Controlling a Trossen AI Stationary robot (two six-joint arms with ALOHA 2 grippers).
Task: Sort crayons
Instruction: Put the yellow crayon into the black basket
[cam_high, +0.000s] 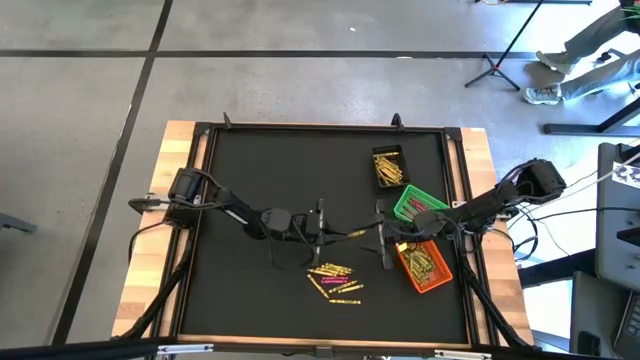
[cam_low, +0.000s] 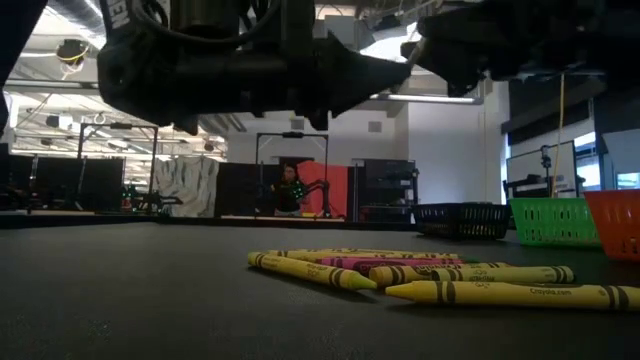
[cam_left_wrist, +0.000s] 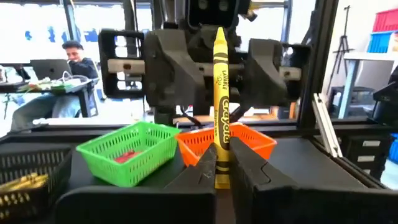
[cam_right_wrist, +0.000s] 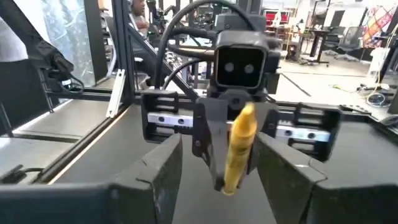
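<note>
One yellow crayon (cam_left_wrist: 221, 106) clamped in left pincer (cam_left_wrist: 219, 163); right pincer (cam_high: 385, 240) spread wide, facing it.

Black bin (cam_high: 388, 165); green bin (cam_high: 417, 205); orange bin (cam_high: 427, 265) (all right side).

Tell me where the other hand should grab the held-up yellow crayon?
On its free half. The left hand pinches one end of the yellow crayon, so the rest sticks out clear. The right hand, open and facing it, could come straight on and close across the thin shaft.
</note>
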